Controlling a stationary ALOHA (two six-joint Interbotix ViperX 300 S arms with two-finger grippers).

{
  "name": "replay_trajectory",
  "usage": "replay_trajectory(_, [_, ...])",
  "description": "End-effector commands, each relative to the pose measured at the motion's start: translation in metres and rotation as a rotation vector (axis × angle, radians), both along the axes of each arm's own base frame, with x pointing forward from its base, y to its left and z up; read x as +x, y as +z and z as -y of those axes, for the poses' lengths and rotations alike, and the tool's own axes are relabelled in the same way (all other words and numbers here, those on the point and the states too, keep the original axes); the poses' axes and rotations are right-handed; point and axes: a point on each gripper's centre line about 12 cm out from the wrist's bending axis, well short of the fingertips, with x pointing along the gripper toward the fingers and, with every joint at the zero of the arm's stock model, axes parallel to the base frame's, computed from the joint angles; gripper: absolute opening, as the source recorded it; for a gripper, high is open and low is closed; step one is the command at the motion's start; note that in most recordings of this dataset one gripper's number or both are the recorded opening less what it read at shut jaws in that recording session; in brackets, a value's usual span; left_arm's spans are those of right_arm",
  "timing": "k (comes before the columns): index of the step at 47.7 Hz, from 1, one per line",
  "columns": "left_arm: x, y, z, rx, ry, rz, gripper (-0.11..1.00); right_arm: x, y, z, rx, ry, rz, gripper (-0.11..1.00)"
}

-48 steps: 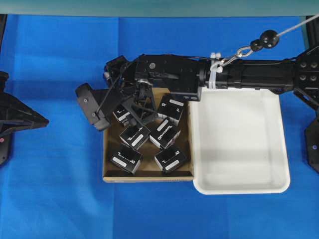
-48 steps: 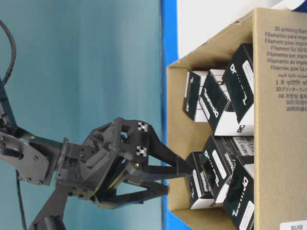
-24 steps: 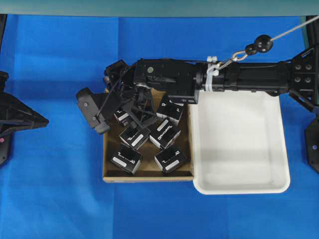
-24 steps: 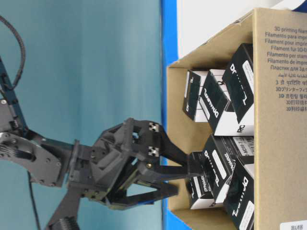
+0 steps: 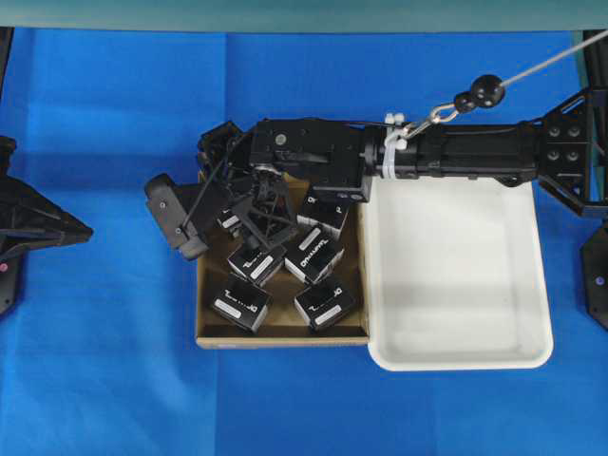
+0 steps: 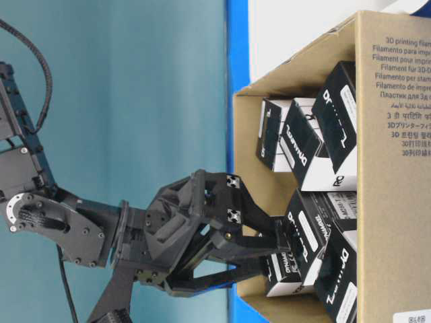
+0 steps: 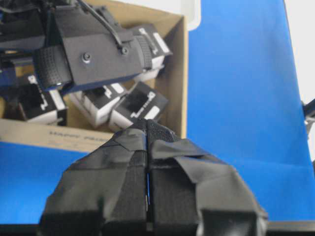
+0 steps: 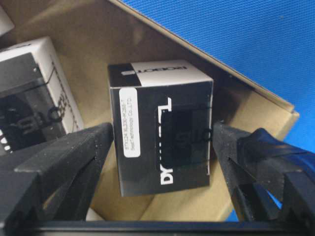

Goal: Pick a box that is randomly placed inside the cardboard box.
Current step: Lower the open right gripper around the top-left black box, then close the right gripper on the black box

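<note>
The cardboard box (image 5: 282, 334) lies on the blue cloth with several black boxes in it, such as two (image 5: 256, 261) (image 5: 325, 304) near its middle. My right gripper (image 5: 249, 204) reaches down into its far left corner. In the right wrist view one black box (image 8: 162, 132) with a white label stands in that corner of the cardboard box (image 8: 78, 29). The right gripper (image 8: 162, 145) is open, one finger (image 8: 64, 157) on each side of it, close but not pressing. From table level the same box (image 6: 277, 266) shows between the fingers. My left gripper (image 7: 147, 129) is shut, empty, short of the cardboard box (image 7: 179, 88).
A white plastic tray (image 5: 456, 275) butts against the right side of the cardboard box. The right arm (image 5: 456, 152) spans across the tray's far edge. The left arm (image 5: 33, 223) rests at the left edge of the cloth.
The right gripper has pushed further into the cardboard box; its open fingers now straddle the corner box. The left arm has not moved.
</note>
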Motion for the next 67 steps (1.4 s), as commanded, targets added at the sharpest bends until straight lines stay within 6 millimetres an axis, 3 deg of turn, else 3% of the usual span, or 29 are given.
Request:
replay_trajectory(1, [0.002,0.011,0.0,0.002,0.0,0.032,-0.07,0.0,-0.017,-0.003,0.012,0.0,-0.026,0.98])
replay_trajectory(30, [0.002,0.01,0.0,0.0,0.0,0.029,-0.07,-0.002,-0.03,0.0,0.023,-0.014,-0.049,0.98])
replay_trajectory(51, [0.001,0.01,0.0,0.0,0.0,0.028,-0.07,0.002,-0.005,0.001,0.017,-0.017,-0.002,0.97])
replay_trajectory(56, [0.002,0.01,0.0,0.0,0.0,0.029,-0.07,0.0,-0.004,-0.004,0.02,-0.007,-0.019,0.9])
replay_trajectory(63, [0.001,0.01,0.0,0.0,0.0,0.028,-0.07,-0.001,0.002,-0.011,0.018,0.009,-0.029,0.66])
replay_trajectory(67, [0.001,0.01,0.0,0.0,0.0,0.028,-0.07,-0.002,0.006,-0.013,0.015,0.013,-0.023,0.65])
